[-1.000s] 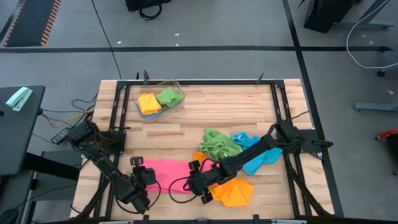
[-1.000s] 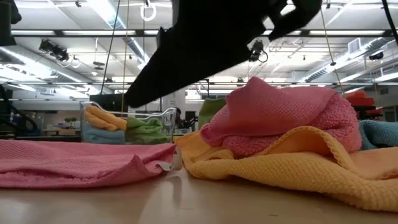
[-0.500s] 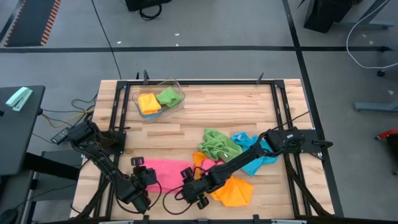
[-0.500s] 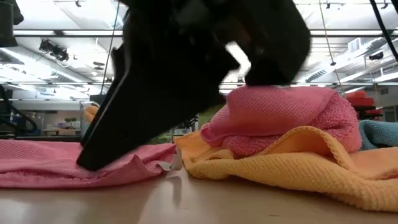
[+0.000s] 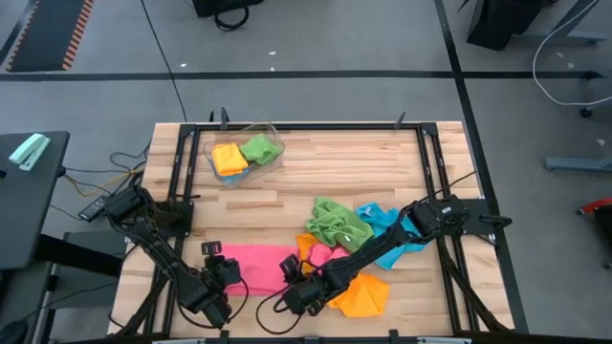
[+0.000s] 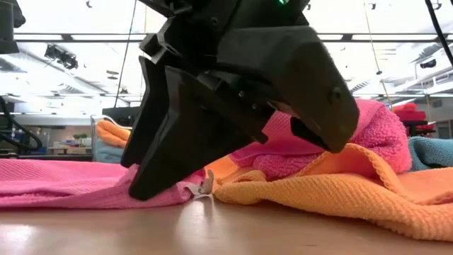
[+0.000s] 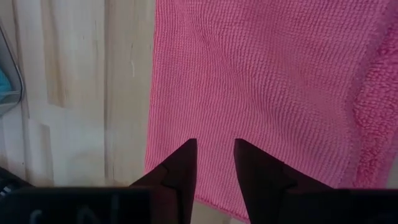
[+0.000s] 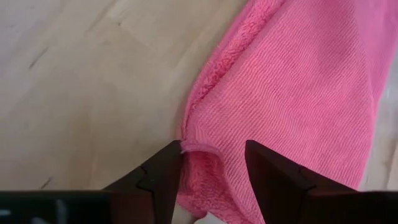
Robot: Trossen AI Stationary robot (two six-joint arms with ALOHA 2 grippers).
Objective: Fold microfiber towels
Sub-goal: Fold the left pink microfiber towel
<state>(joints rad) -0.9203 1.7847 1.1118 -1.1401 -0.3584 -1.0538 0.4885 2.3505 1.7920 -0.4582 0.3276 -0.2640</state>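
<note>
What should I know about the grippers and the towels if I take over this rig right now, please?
Left gripper: over the pink towel, fingers straddling its near-left edge; grip unclear.
Right gripper: open, astride the same towel's near-right corner.
Pink towel lies flat, folded in half. Green, blue and orange towels lie crumpled to its right.
Bin holds folded orange and green towels.
Left: finish folding the pink, then the pile.

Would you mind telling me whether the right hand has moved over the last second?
Yes. The right hand has come down to the pink towel's near right corner.
</note>
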